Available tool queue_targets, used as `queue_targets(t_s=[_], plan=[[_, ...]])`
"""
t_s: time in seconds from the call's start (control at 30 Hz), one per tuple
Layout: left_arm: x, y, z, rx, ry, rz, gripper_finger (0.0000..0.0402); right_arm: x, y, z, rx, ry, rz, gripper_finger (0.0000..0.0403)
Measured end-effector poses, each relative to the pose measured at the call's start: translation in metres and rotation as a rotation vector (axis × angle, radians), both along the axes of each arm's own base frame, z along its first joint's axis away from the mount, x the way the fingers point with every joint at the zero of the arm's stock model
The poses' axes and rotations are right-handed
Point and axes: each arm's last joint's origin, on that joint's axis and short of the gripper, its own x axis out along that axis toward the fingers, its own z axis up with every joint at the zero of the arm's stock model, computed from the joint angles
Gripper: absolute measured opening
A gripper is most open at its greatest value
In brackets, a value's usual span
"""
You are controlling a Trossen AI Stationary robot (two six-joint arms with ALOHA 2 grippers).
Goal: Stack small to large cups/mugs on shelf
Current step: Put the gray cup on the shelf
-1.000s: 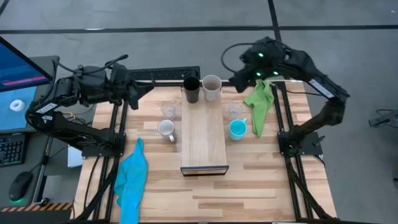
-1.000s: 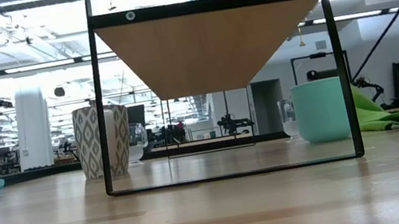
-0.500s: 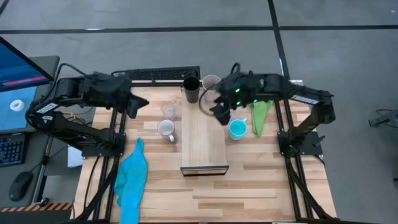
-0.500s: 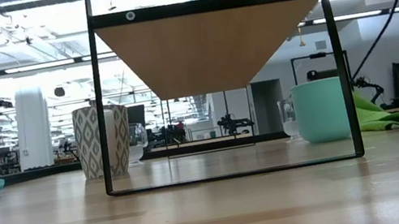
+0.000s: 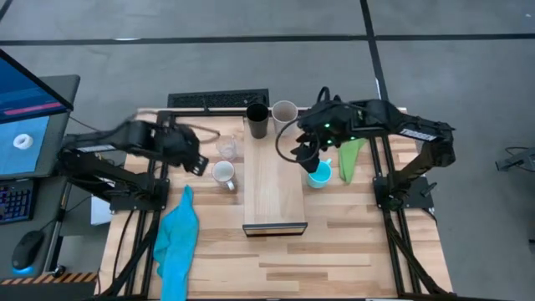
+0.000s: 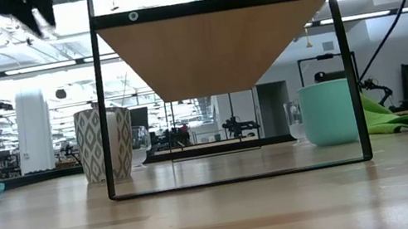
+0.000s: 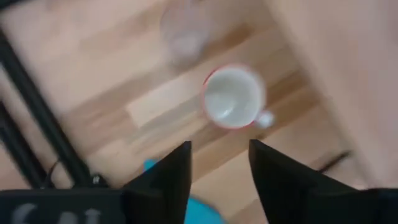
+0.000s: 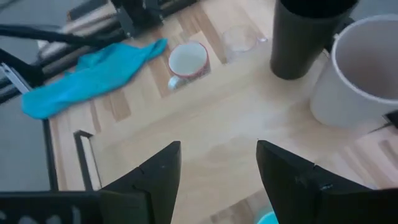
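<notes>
Table: pale wood plank tabletop (image 5: 334, 251) on a black frame, set on a grey floor; the low view looks level across it into a bright open hall with ceiling pipes.
Shelf: long light-wood shelf (image 5: 276, 188) running down the centre of the high view, raised on thin black legs, dark edge at its lower end.
On the shelf: black cup (image 5: 257, 121) and beige-grey cup (image 5: 284, 117) side by side at its upper end, smooth cylinders (both with open mouths up).
Left of the shelf: clear glass cup (image 5: 226, 148), and just below it the white mug (image 5: 222, 174), round, with a small handle.
Right of the shelf: turquoise mug (image 5: 318, 175), partly under my right fingers; a second glass shows in the low view (image 6: 295, 122) just beside it.
Cloths: crumpled blue cloth (image 5: 177, 238) at lower left, green cloth (image 5: 351, 150) draped at the right edge.
Off the table: black keyboard (image 5: 217, 100) along the top edge, a monitor (image 5: 29, 92) at far left.
My left gripper (image 5: 196, 165): arm reaches in low from the left; I hang just left of the white mug, fingers parted and holding nothing; my wrist view looks down on that mug (image 7: 233, 98) between my dark fingers (image 7: 168, 174).
My right gripper (image 5: 306, 155): arm bends in from the upper right, wrist over the shelf's right edge just above the turquoise mug; fingers apart, nothing between them.
</notes>
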Motion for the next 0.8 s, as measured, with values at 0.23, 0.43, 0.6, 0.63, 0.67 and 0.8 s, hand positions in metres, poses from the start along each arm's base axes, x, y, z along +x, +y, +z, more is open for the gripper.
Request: queue_targets(t_s=[0.23,0.43,0.6,0.63,0.67,0.8], plan=[[0.015,-0.004,-0.075,-0.088,-0.058,0.075,0.0199,-0.018,0.0,0.01,-0.03,-0.017,-0.026,0.023],[0.016,0.005,-0.12,-0.096,-0.073,0.152,0.0196,-0.022,0.0,0.013,-0.038,-0.021,-0.033,0.023],[0.016,0.014,-0.133,-0.065,-0.084,0.202,0.0195,-0.022,0.0,0.013,-0.038,-0.02,-0.032,0.023],[0.015,0.015,-0.134,-0.062,-0.078,0.204,0.0195,-0.022,0.0,0.012,-0.038,-0.02,-0.033,0.023],[0.015,0.017,-0.135,-0.061,-0.079,0.206,0.0195,-0.022,0.0,0.012,-0.038,-0.02,-0.032,0.023],[0.017,0.023,-0.139,-0.058,-0.107,0.21,0.0194,-0.022,0.0,0.012,-0.032,-0.02,-0.037,0.023]])
